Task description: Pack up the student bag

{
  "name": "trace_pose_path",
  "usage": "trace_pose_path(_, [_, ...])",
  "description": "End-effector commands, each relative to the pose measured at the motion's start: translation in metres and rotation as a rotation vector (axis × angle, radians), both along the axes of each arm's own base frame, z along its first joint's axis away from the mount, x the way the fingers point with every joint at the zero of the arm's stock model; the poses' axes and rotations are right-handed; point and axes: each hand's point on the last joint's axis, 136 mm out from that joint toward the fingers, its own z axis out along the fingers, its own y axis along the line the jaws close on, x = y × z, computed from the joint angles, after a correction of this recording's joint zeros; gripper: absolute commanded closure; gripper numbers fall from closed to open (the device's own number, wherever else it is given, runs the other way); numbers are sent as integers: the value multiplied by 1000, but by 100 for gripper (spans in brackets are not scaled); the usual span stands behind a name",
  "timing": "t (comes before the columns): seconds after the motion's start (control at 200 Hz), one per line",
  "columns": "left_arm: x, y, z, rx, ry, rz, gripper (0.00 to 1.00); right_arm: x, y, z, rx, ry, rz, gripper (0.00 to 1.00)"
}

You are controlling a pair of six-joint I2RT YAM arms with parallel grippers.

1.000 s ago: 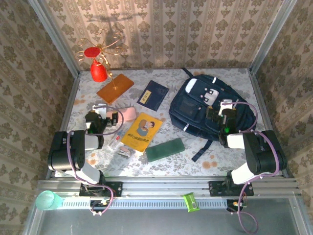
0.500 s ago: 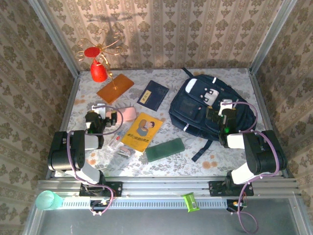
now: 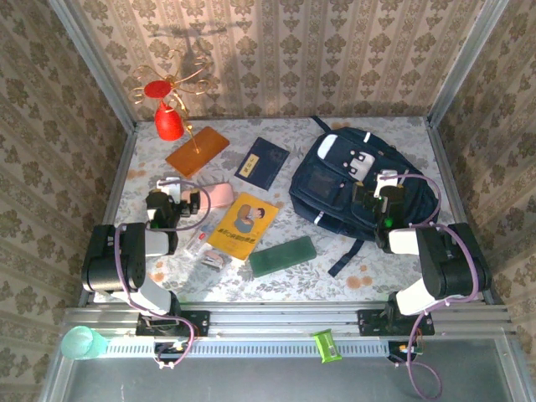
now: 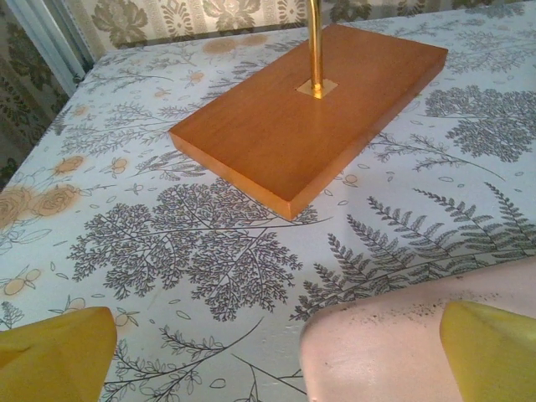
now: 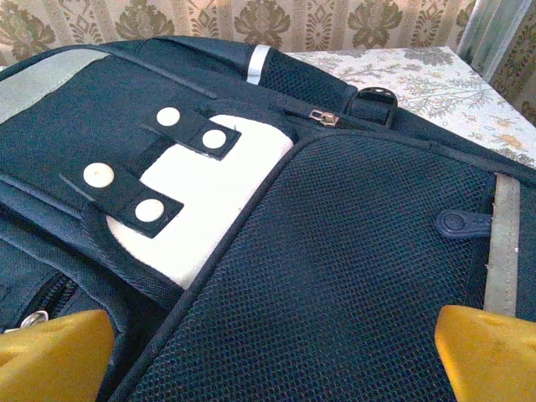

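Note:
The student bag (image 3: 339, 180) lies flat at the back right of the table, dark navy with a white patch (image 5: 209, 193) and front zip pockets. My right gripper (image 3: 386, 189) hovers over its right side, open. In the right wrist view its yellow fingertips (image 5: 50, 356) stand wide apart over the mesh pocket (image 5: 335, 276), and the right gripper (image 5: 272, 360) holds nothing. On the left, my left gripper (image 3: 178, 194) is open beside a pink case (image 3: 219, 195). In the left wrist view the left gripper (image 4: 275, 362) is empty, with the pink case (image 4: 394, 352) near its right fingertip.
A wooden base with a brass rod (image 4: 318, 109) carries red ornaments (image 3: 167, 117) at the back left. A navy booklet (image 3: 262, 162), a yellow book (image 3: 244, 224), a green case (image 3: 283, 255) and small packets (image 3: 209, 251) lie mid-table. A green cup (image 3: 79, 342) sits on the front rail.

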Motion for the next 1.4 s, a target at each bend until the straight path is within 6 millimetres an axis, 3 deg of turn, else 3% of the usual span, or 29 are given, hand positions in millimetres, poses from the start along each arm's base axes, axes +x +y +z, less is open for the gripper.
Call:
trace_pose_path(0.0, [-4, 12, 19, -30, -89, 65, 0, -3, 1, 31, -9, -21, 1, 0])
trace_pose_path(0.155, [-13, 25, 44, -53, -51, 136, 0, -18, -12, 75, 127, -76, -109, 0])
trace_pose_path(0.235, [-17, 29, 54, -127, 33, 192, 0, -25, -10, 83, 191, -43, -124, 0])
trace_pose_path(0.295, [-19, 21, 58, -196, 73, 171, 0, -31, -12, 81, 225, 23, -156, 0])
trace_pose_path(0.48, [-35, -45, 70, -413, 75, -6, 0, -48, -51, 59, 224, 253, -409, 0])
trace_pose_path(0.73, [-54, -171, 70, -416, 178, -229, 2, -54, -96, 30, 292, 399, -576, 5])
trace_pose_path(0.835, [-59, -212, 64, -383, 248, -297, 2, -53, -97, 7, 359, 465, -559, 14])
trace_pose_path(0.94, [-62, -248, 53, -372, 328, -362, 2, -40, -79, -10, 427, 515, -463, 29])
trace_pose_path(1.13, [-70, -308, 40, -436, 457, -480, 3, -27, -63, -24, 506, 556, -389, 59])
trace_pose_path(1.29, [-70, -344, 14, -433, 566, -495, 12, -17, -48, -11, 570, 489, -297, 84])
trace_pose_path(1.395, [-66, -365, 3, -492, 618, -517, 19, -10, -25, 15, 696, 392, -193, 99])
